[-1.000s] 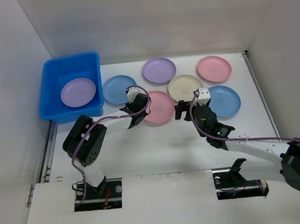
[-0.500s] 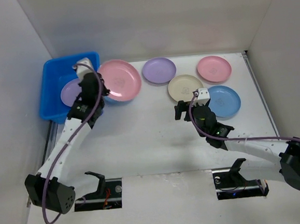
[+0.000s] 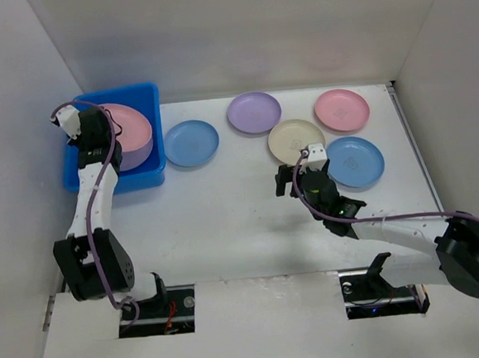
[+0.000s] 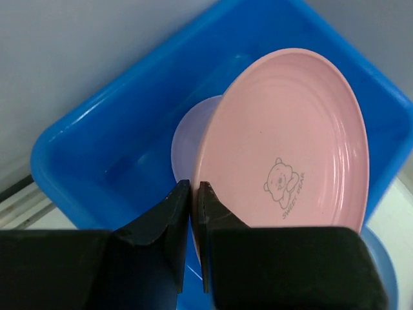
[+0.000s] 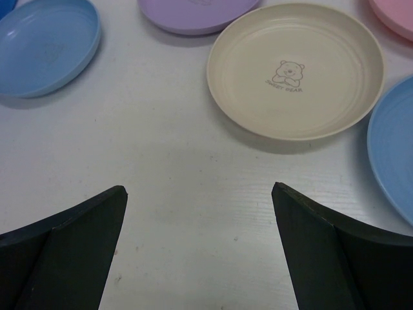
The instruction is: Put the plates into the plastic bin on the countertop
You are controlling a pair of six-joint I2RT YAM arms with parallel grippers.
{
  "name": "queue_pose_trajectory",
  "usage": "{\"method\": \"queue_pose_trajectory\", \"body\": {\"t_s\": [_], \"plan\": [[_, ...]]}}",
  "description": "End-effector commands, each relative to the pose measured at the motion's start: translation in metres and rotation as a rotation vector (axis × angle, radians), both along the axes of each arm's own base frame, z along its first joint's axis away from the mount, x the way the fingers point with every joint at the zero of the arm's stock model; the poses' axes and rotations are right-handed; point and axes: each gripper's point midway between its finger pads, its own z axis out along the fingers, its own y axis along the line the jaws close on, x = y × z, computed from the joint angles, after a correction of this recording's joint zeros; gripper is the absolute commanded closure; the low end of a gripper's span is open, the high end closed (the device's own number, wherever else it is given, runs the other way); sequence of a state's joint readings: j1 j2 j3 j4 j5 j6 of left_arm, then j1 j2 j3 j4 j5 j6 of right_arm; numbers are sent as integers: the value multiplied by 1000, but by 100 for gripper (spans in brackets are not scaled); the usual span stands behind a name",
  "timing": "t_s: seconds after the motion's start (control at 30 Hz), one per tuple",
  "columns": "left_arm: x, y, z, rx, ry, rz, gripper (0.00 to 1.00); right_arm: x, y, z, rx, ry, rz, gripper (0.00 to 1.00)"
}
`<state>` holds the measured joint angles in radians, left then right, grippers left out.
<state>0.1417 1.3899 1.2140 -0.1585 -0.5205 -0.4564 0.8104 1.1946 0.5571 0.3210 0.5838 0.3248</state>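
White worktop (image 3: 227,230). The bin (image 3: 115,182) sits at its far left, and I place everything else from the bin.

Inside the bin, a purple plate (image 4: 188,132) lies on the floor. Above it, within the bin's rim, is a pink plate (image 4: 290,142), face up and showing a bear mark. My left tool (image 4: 193,188) has it pinched by the near rim, jaws closed tight on the edge. I cannot tell whether the pink plate touches the purple one.

Just right of the bin is a blue plate (image 3: 191,143). Further right come a second purple plate (image 3: 253,112) and a cream plate (image 3: 295,140). A second pink plate (image 3: 342,109) and a second blue plate (image 3: 357,161) are farthest from the bin. Each of the five lies flat on the worktop.

My right tool (image 5: 199,188) hangs over bare worktop well right of the bin, on the near side of the cream plate. Its jaws stand wide apart and hold nothing.
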Motion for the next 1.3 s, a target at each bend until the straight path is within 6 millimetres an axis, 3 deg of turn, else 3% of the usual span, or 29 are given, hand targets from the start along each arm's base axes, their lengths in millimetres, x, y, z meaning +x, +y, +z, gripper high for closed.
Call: {"method": "queue_pose_trajectory", "body": {"t_s": [0.0, 0.13, 0.27, 0.5, 0.57, 0.63, 0.7, 0.8, 0.87, 0.9, 0.97, 1.07, 1.13, 1.27], "plan": [[16, 19, -5, -35, -89, 75, 93, 5, 20, 20, 46, -39, 38, 0], [28, 35, -39, -60, -26, 114, 92, 5, 25, 18, 31, -32, 47, 0], [48, 37, -67, -77, 32, 95, 91, 5, 25, 17, 29, -30, 47, 0], [61, 32, -88, -83, 83, 59, 83, 5, 25, 15, 26, -27, 47, 0], [58, 31, -88, -82, 83, 59, 75, 5, 25, 15, 24, -26, 46, 0], [51, 31, -81, -67, 78, 73, 56, 6, 25, 14, 23, -25, 44, 0], [45, 25, -64, -40, 49, 77, 45, 6, 24, 13, 18, -23, 43, 0], [44, -7, -14, 48, -33, 0, 37, 7, 25, 14, 15, -25, 41, 0], [48, -49, 28, 137, -92, -127, 33, 7, 24, 14, 15, -26, 38, 0], [50, -68, 40, 169, -104, -191, 32, 7, 24, 14, 15, -26, 38, 0], [55, -130, 58, 253, -107, -395, 30, 7, 24, 15, 17, -28, 38, 0], [58, -211, 49, 352, -49, -700, 28, 6, 22, 17, 20, -33, 34, 0], [56, -247, 32, 394, 1, -841, 28, 6, 22, 18, 23, -35, 34, 0], [61, -285, -23, 425, 126, -1021, 28, 5, 21, 18, 23, -35, 34, 0]]}}
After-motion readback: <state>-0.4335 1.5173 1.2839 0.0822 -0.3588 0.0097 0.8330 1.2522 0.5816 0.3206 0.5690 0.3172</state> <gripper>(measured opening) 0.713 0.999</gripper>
